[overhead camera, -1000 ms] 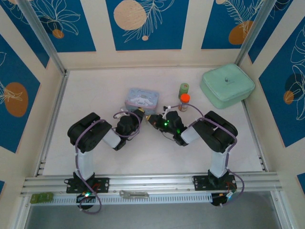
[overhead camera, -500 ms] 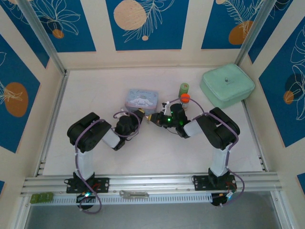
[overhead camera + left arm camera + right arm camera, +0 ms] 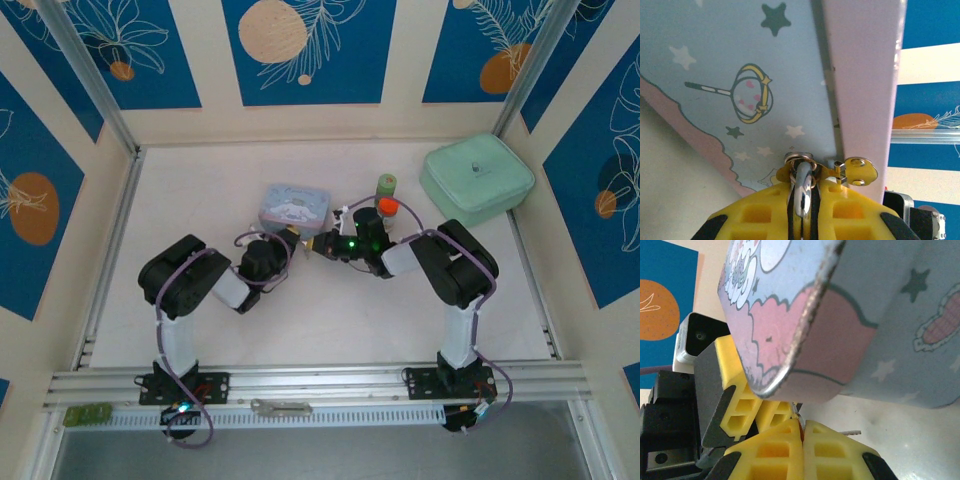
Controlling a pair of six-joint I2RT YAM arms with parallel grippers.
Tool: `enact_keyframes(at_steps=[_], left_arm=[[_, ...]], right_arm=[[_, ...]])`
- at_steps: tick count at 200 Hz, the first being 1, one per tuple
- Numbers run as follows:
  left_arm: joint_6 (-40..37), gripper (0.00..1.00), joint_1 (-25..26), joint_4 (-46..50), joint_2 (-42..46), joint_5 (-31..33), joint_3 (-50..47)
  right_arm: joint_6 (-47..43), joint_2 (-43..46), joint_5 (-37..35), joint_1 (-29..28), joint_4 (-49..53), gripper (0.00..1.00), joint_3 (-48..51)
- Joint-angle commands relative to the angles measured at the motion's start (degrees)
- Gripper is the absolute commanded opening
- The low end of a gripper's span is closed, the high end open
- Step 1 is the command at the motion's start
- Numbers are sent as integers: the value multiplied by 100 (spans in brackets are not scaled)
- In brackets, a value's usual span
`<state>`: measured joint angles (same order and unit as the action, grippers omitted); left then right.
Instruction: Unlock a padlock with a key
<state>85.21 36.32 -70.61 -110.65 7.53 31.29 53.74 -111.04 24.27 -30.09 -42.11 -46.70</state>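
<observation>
Right gripper (image 3: pixel 802 426) now sits nearer twelve o'clock than before — clenched on one key (image 3: pixel 852 432). Left gripper (image 3: pixel 297 238) grasps one padlock (image 3: pixel 802 197) beside one tin (image 3: pixel 293 205).

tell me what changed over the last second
The right tool moved away from the bases and slightly left, toward the left tool beside the blue tin. The left arm and tin shifted slightly left; the orange-capped bottle stayed put.

a pale blue cartoon-printed tin (image 3: pixel 292 204) sits mid-table (image 3: pixel 200 200), an orange-capped bottle (image 3: pixel 388 208) and a green-capped bottle (image 3: pixel 386 184) stand just right of it, and a mint green case (image 3: pixel 477 178) lies far right.
</observation>
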Motion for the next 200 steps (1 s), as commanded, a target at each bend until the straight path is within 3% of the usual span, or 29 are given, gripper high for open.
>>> enact_keyframes(at_steps=[1, 59, 108, 147, 200], left_arm=[[-40, 0, 429, -530, 220, -1928, 262], [-138, 0, 429, -406, 186, -2557, 363], [-202, 0, 441, -563, 151, -2857, 454], [-129, 0, 447, -873, 87, -2847, 426], [-20, 0, 447, -709, 137, -2606, 465]], right_arm=[[-361, -57, 398, -71, -404, 0, -569], [-397, -164, 513, -41, -61, 0, -839], [914, -498, 590, 85, 3, 0, -1277], [1836, -647, 728, 139, -731, 0, -1219], [266, -182, 355, -261, 371, 0, -1156]])
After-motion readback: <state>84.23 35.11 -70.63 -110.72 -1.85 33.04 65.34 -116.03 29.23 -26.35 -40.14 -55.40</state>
